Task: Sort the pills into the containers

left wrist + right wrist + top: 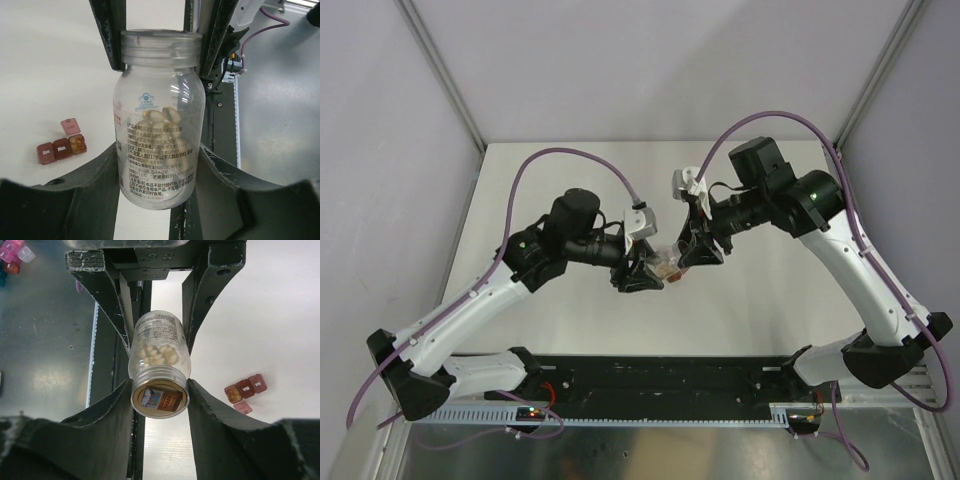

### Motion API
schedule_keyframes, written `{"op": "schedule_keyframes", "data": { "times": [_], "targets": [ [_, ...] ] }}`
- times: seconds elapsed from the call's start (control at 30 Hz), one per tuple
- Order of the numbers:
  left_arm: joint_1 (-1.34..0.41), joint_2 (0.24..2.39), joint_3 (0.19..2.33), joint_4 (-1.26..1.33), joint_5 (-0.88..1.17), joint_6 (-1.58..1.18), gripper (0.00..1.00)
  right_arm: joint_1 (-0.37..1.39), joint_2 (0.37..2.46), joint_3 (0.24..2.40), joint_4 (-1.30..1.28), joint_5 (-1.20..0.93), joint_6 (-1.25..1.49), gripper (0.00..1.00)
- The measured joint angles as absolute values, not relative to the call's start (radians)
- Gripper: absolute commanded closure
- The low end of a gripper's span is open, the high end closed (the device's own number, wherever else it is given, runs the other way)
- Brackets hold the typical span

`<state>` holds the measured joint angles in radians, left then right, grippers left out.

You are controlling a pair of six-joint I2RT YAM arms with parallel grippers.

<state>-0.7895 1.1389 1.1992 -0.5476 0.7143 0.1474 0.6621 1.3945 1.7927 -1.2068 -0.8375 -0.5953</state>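
The white table [570, 180] is the biggest thing here. Above its middle my two arms meet. Together they hold a clear pill bottle [159, 125] up off the table.

The left gripper [638, 272] is squeezed onto the fat part of the bottle. The right gripper [160, 385] has its fingers [115, 410] pressed against both sides of the ridged neck, so I take it as holding too. I can't tell if the bottle's mouth is open or sealed.

The containers [60, 148] are three little boxes in one dark red strip. The strip lies on the table, a bit to the near side of the bottle. One pink lid [70, 126] is flipped up, and that box has small orange pills [77, 144] in it. Pale capsules [162, 120] sit inside the bottle.

I think the job right now is to get a sure hold from both sides. I would squeeze softly so the plastic does not bend or slip. I would not let go with the left side until the right feels snug. Any tipping should be slow and right over one box, so only a few drop.
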Motion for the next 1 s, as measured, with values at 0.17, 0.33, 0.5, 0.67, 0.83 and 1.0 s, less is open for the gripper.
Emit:
{"op": "schedule_keyframes", "data": {
  "times": [0.17,0.33,0.5,0.67,0.83,1.0],
  "targets": [
    [-0.795,1.139,1.218,-0.567,0.636,0.149,1.0,0.632,1.413,1.794,-1.191,-0.859,-0.559,0.84],
    [-0.836,1.139,1.235,-0.571,0.447,0.167,1.0,0.572,1.455,1.794,-1.147,-0.906,-0.466,0.85],
    [-0.914,1.152,1.238,-0.563,0.164,0.213,1.0,0.509,1.525,1.794,-1.098,-0.962,-0.339,0.77],
    [-0.986,1.188,1.238,-0.542,-0.123,0.264,1.0,0.452,1.607,1.781,-1.023,-1.044,-0.187,0.57],
    [-1.024,1.231,1.235,-0.529,-0.319,0.321,1.0,0.427,1.673,1.761,-0.965,-1.098,-0.077,0.4],
    [-1.028,1.232,1.222,-0.484,-0.402,0.344,1.0,0.41,1.677,1.75,-0.954,-1.089,-0.053,0.24]
  ]
}}
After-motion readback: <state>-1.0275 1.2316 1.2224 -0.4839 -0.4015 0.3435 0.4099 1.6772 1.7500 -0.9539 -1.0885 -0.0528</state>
